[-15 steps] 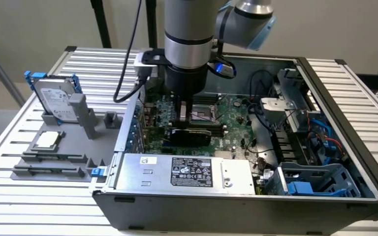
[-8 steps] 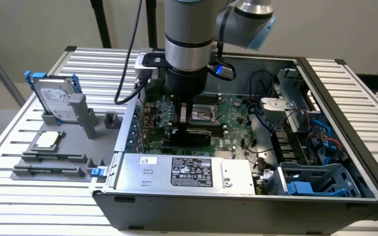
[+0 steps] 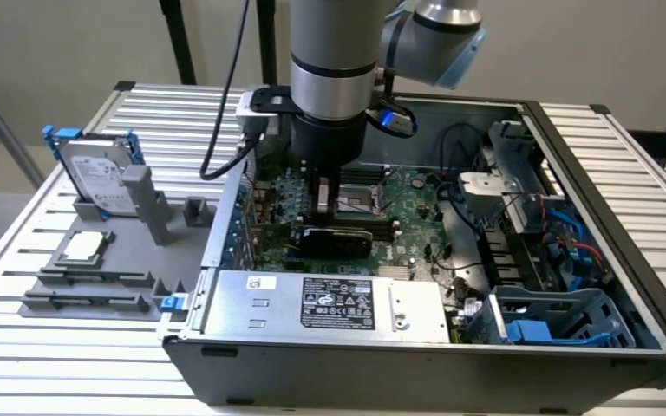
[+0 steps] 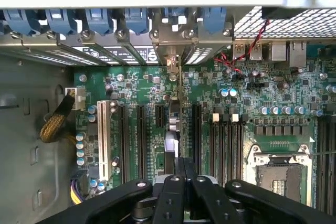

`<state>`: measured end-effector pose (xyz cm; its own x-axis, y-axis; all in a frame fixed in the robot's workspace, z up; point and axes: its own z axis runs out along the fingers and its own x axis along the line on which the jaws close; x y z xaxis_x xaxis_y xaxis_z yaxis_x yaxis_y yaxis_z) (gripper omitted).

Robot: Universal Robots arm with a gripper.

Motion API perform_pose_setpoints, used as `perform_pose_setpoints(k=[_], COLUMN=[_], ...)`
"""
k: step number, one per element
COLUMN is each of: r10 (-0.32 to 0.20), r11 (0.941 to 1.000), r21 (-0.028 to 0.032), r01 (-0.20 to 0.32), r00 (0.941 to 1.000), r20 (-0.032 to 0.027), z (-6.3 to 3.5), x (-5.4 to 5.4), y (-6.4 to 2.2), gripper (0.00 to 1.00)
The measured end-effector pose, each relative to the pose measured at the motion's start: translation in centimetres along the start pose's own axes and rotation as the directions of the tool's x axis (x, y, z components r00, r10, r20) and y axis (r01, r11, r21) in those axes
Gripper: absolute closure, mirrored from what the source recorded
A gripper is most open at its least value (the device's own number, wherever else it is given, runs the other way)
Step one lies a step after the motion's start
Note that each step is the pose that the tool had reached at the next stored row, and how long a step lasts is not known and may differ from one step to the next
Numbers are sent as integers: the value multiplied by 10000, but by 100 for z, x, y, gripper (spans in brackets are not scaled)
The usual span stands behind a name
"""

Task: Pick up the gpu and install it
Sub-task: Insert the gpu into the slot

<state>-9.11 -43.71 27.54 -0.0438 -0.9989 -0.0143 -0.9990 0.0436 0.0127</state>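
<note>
The Universal Robots arm's gripper (image 4: 181,182) is pressed together on the top edge of the gpu (image 3: 333,238), which hangs directly below it inside the open computer case (image 3: 610,173). The card stands on edge over the green motherboard (image 4: 241,103), its long axis running along the expansion slots (image 4: 140,140) toward the rear slot brackets (image 4: 173,38); seen from the wrist it is a thin line between two slots. Whether it is fully seated cannot be told. From outside, the card shows a black cooler face. A hard drive in a blue frame (image 3: 96,169) rests on the gray fixture outside, to the exterior view's left.
</note>
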Motion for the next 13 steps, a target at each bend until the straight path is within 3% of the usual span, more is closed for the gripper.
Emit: perform_pose_setpoints(k=[5, 13], r10=[-2, -2], r11=[10000, 10000], r21=[-8, -7], r01=[2, 2], r00=[10000, 10000], r20=[-3, -1], z=[-79, -81], x=[-1, -1], y=[0, 0], gripper=[88, 88])
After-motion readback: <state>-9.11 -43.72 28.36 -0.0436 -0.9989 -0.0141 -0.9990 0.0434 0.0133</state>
